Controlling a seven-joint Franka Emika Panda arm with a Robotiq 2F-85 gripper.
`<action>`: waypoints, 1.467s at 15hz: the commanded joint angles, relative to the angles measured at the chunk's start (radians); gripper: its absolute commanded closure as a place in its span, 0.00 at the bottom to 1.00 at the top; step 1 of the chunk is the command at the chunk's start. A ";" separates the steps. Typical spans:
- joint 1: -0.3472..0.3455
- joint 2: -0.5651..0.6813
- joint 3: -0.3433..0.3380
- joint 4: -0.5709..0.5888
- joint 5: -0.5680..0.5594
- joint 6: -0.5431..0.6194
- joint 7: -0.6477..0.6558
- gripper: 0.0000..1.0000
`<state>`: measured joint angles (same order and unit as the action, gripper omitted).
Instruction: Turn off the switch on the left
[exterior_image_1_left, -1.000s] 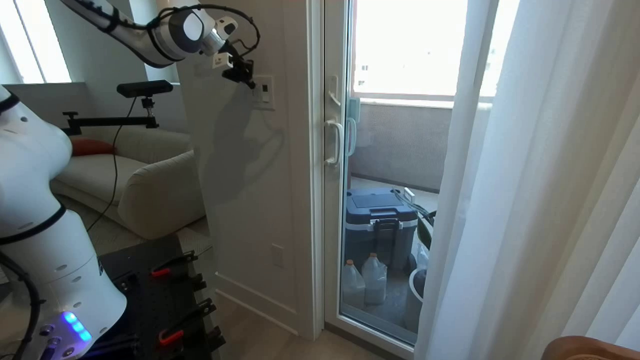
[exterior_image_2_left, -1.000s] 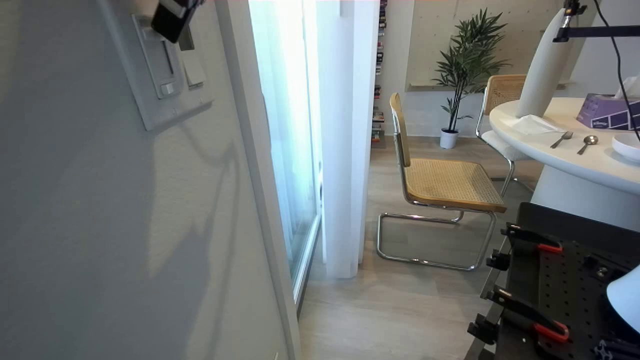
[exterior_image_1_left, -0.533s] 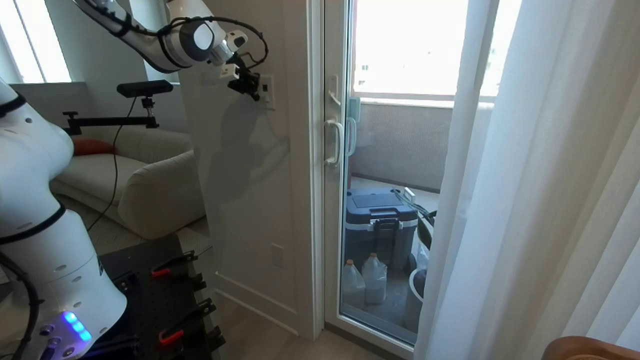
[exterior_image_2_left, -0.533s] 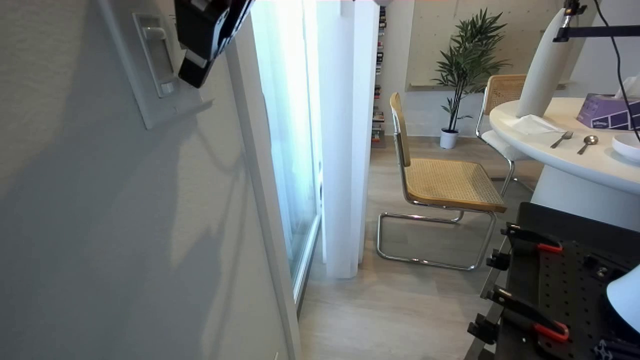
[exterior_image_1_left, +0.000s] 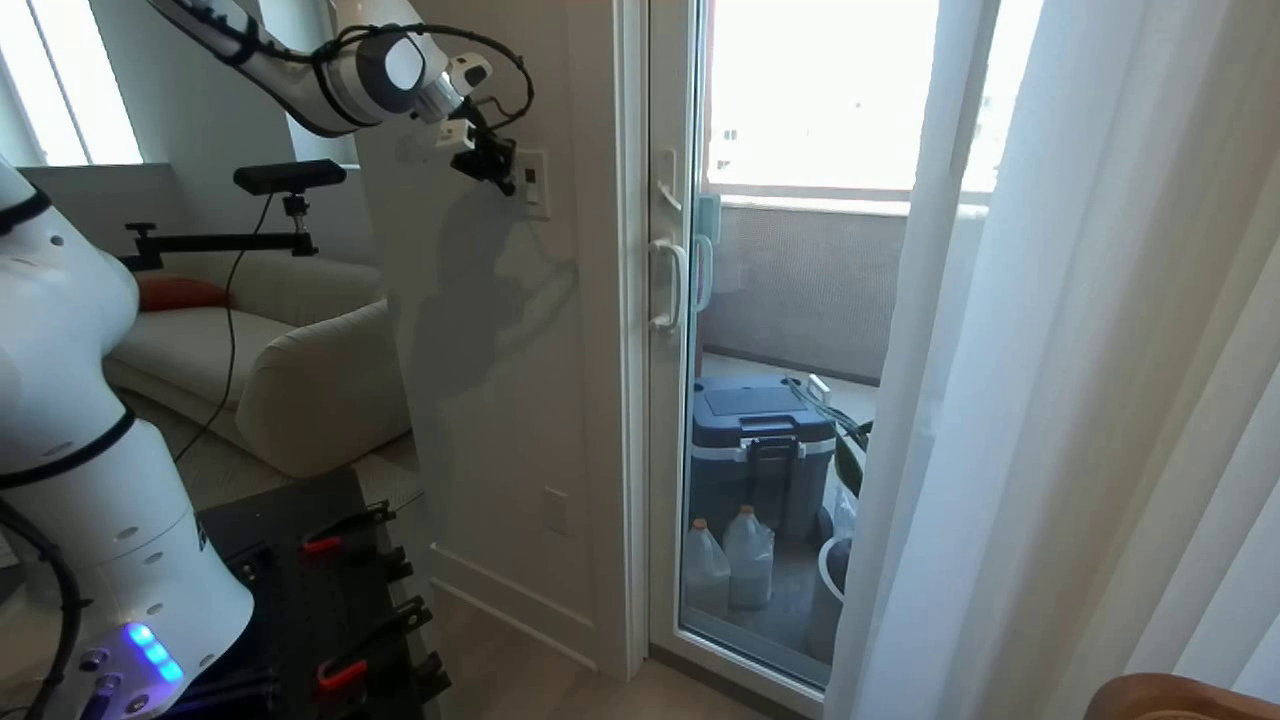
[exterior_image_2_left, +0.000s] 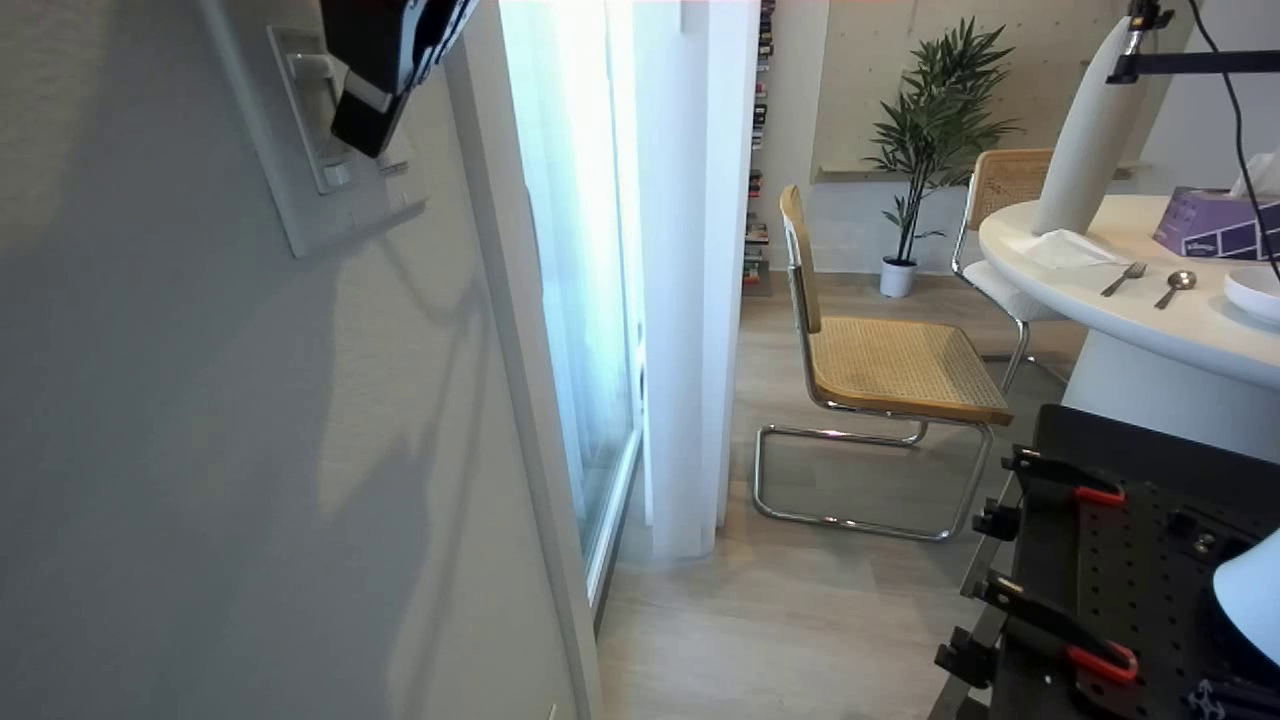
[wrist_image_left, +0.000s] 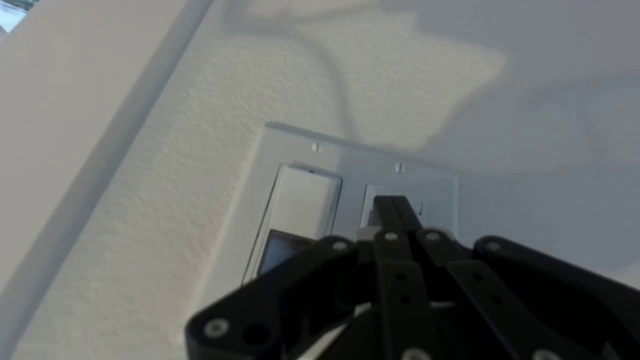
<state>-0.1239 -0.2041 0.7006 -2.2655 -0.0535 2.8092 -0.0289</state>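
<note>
A white wall plate (exterior_image_1_left: 540, 200) holds two controls side by side. The switch on the left (exterior_image_2_left: 310, 108) is a slider with a tab (exterior_image_2_left: 312, 66) near its top and a small button (exterior_image_2_left: 336, 175) at its bottom. In the wrist view, turned upside down, this switch (wrist_image_left: 381, 192) sits on the right, largely hidden behind the fingers. My gripper (wrist_image_left: 392, 199) is shut, its fingertips pressed together with nothing between them, in front of that switch. Whether they touch it I cannot tell. Both exterior views show the gripper (exterior_image_1_left: 508, 190) close to the plate.
Beside the slider is a rocker (wrist_image_left: 305, 200) with a dark upper section, partly covered by a finger. A door frame (exterior_image_1_left: 630, 400) and glass door stand beside the plate. A black cart (exterior_image_1_left: 290, 560) with red clamps is at the robot's base.
In both exterior views my gripper first moved down and to the right along the plate, then came slightly back up and left. It stayed shut. The slider tab looks unchanged.
</note>
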 joint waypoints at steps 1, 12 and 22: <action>0.156 -0.004 -0.135 0.034 -0.025 -0.063 0.028 1.00; 0.307 -0.026 -0.290 0.047 -0.136 -0.100 0.096 1.00; 0.303 0.003 -0.285 0.063 -0.201 -0.073 0.160 1.00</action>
<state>0.1702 -0.2239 0.4235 -2.2312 -0.2161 2.7339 0.0855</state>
